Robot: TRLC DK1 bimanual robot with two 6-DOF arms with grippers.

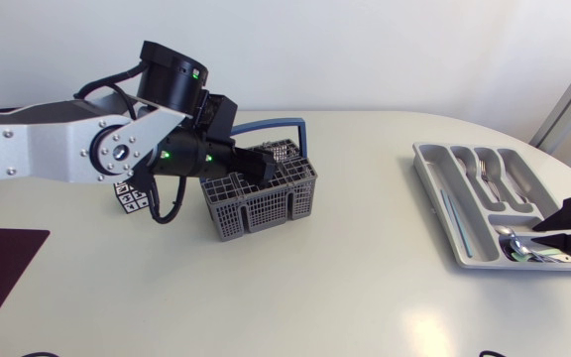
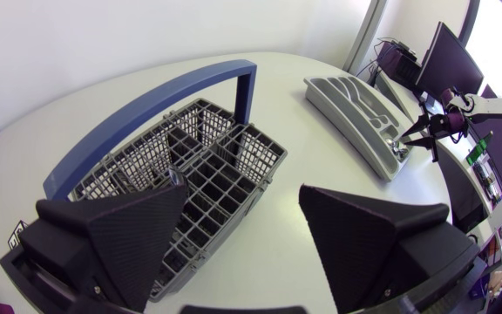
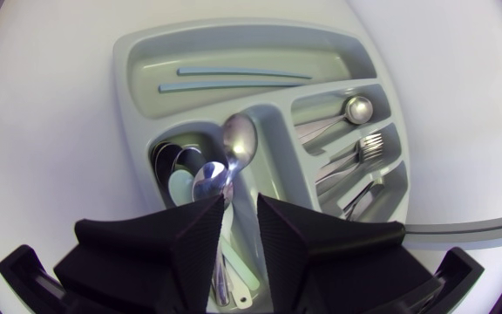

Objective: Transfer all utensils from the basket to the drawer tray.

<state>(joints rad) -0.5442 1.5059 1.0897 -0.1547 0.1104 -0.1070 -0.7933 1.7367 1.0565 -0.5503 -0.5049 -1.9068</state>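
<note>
From above, your left gripper hangs right over the grey basket, left of centre. The drawer tray lies well apart at the right, with your right gripper at its near right corner.

Left wrist now: the fingers are spread wide and hold nothing, with the basket just under them.

Right wrist: the jaws are only a crack apart and grip nothing, low over the spoon compartment. One spoon lies just ahead, its handle running into the gap.
</note>
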